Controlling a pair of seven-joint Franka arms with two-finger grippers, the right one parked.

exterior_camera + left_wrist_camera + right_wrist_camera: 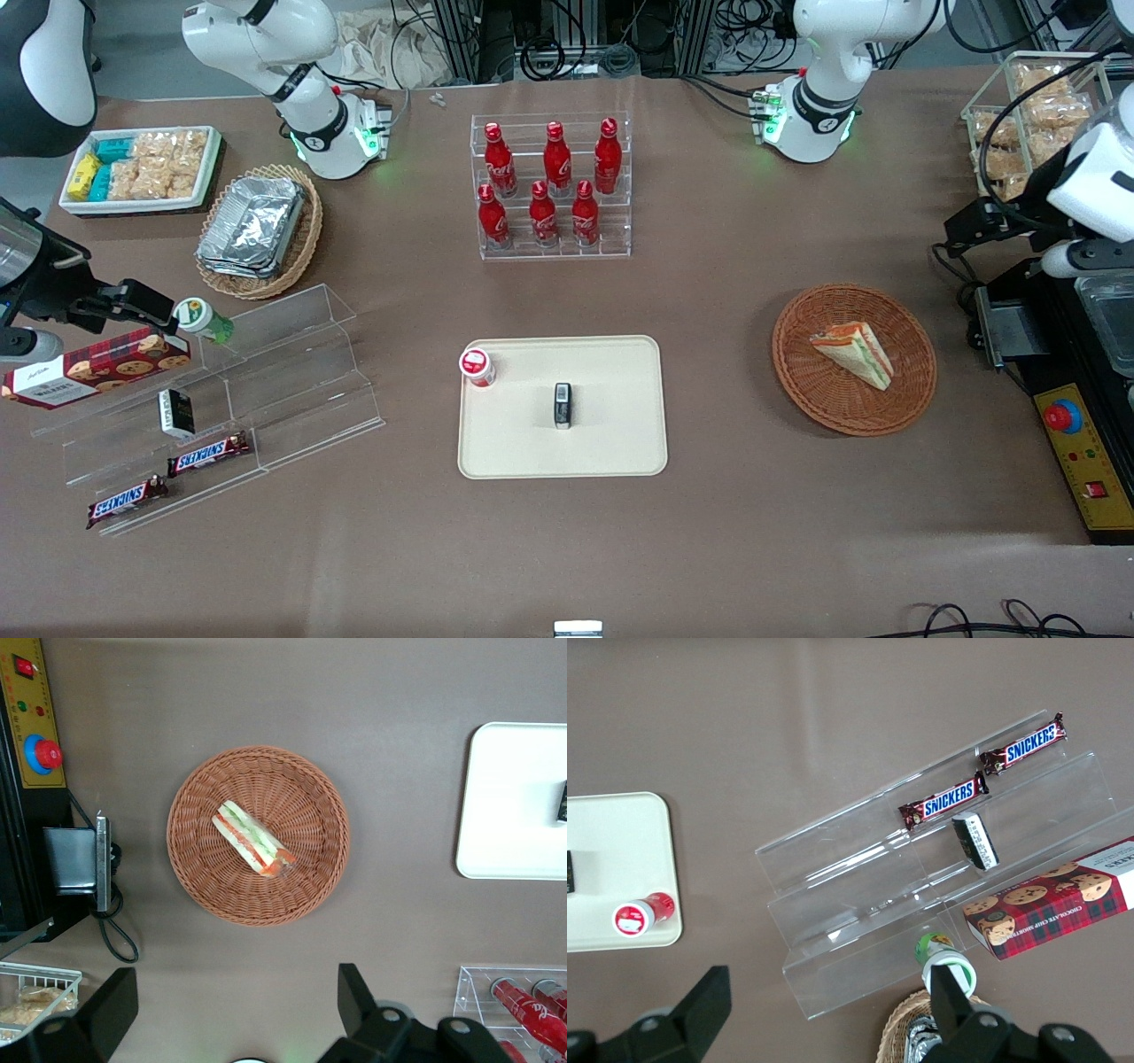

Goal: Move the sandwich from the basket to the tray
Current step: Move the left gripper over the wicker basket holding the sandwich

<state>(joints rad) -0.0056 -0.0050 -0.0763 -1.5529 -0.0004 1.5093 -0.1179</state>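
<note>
The sandwich [855, 353] [252, 840], a white bread wedge with red, orange and green filling, lies in the reddish-brown wicker basket [797, 381] [199, 877]. The cream tray [611, 443] [505, 815] lies flat beside the basket, toward the parked arm's end. My gripper [961, 232] [235, 1001] hovers high over the table at the working arm's end, farther from the front camera than the basket. It is open wide, with bare table between its fingers, well apart from the sandwich.
On the tray stand a small red-capped bottle [477, 366] and a small dark box [563, 405]. A black control box with a red button [1076, 443] sits close beside the basket. A rack of cola bottles [554, 186] stands farther back. A wire snack basket [1028, 115] is near my arm.
</note>
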